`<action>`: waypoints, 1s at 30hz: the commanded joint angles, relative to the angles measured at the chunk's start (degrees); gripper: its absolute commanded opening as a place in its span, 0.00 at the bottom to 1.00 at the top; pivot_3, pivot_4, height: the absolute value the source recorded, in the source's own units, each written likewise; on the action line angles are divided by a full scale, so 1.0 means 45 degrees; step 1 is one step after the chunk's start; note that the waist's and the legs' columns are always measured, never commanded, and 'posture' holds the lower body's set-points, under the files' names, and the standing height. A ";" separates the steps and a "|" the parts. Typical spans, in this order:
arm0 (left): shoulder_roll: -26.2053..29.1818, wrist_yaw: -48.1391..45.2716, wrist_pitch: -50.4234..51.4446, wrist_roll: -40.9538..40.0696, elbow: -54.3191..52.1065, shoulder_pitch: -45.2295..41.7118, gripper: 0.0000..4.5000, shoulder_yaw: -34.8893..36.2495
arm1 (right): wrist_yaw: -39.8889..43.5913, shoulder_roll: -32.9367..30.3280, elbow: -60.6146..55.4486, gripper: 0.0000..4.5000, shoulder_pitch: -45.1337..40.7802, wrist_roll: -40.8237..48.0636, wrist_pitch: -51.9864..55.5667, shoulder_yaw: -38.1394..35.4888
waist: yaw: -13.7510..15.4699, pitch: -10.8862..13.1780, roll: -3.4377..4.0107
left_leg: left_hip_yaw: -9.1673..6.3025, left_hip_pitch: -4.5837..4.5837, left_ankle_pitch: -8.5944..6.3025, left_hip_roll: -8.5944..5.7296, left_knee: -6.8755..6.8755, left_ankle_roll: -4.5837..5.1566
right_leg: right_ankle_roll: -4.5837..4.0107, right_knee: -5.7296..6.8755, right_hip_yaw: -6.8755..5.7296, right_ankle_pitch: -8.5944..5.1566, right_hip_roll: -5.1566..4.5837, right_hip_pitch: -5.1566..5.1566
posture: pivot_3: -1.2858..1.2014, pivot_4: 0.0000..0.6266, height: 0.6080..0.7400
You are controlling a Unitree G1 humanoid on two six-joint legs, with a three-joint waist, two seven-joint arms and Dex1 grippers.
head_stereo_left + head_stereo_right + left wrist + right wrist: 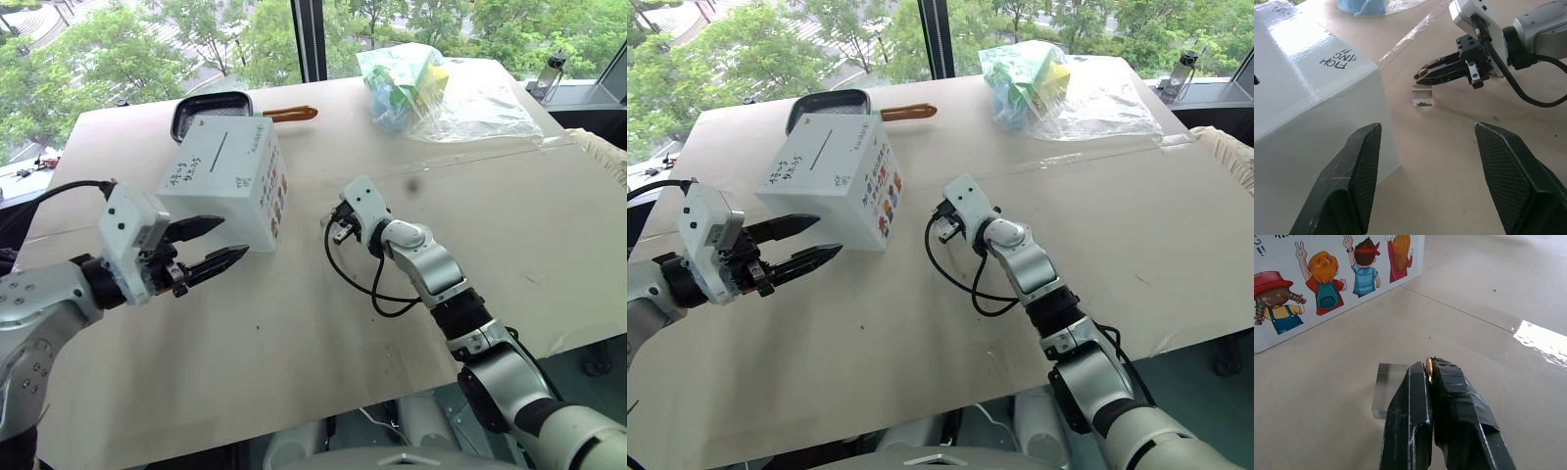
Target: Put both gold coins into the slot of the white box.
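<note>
Nearest you, the left gripper (214,245) hangs over the bench (294,333) with its two black fingers spread wide and nothing between them, their tips just short of the near face of the white box (230,181). A little farther in, at mid-bench, your right gripper (1429,369) is closed tight on one gold coin (1428,370), whose bright rim shows edge-on between the fingertips; a small clear block (1386,390) stands on the bench just beside those tips. The white box sits left of centre, its picture face turned toward the right gripper and the slot (218,148) a thin dark line on its top face. Behind the box, touching or nearly so, lies the black pan (211,110) with its orange handle (291,115). Farthest, at the right rear, rests the clear plastic bag (431,88) of coloured items
</note>
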 commanded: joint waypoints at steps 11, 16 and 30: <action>-0.3500 0.2411 0.0413 -0.3550 0.0441 -0.2150 0.69 -0.0933 | 0.1480 0.1491 -0.3400 0.01 -0.0661 0.6604 0.3756 -0.4107 | 0.0014 -0.0003 -0.0005 | -0.0025 0.0002 0.0000 0.0005 0.0008 0.0001 | 0.0001 0.0003 -0.0014 0.0001 0.0000 0.0017 | 0.52 0.24 0.85; -0.4890 0.3338 0.0183 -0.5265 0.0663 -0.2531 0.69 -0.0959 | -0.0015 0.2688 -0.3959 0.01 -0.1053 1.0155 0.6190 -0.6371 | 0.0046 -0.0004 -0.0005 | -0.0035 0.0002 0.0000 0.0003 0.0012 0.0000 | 0.0000 0.0004 -0.0018 0.0002 0.0001 0.0016 | 0.52 0.24 0.85; -0.6066 0.4179 -0.0153 -0.6598 0.0708 -0.2432 0.69 -0.2228 | -0.1100 0.2210 -0.5023 0.01 -0.0770 1.4943 0.7660 -0.6262 | 0.0024 -0.0005 -0.0005 | -0.0011 0.0007 0.0000 0.0001 0.0013 0.0003 | 0.0000 0.0007 -0.0003 0.0002 0.0002 0.0019 | 0.52 0.24 0.85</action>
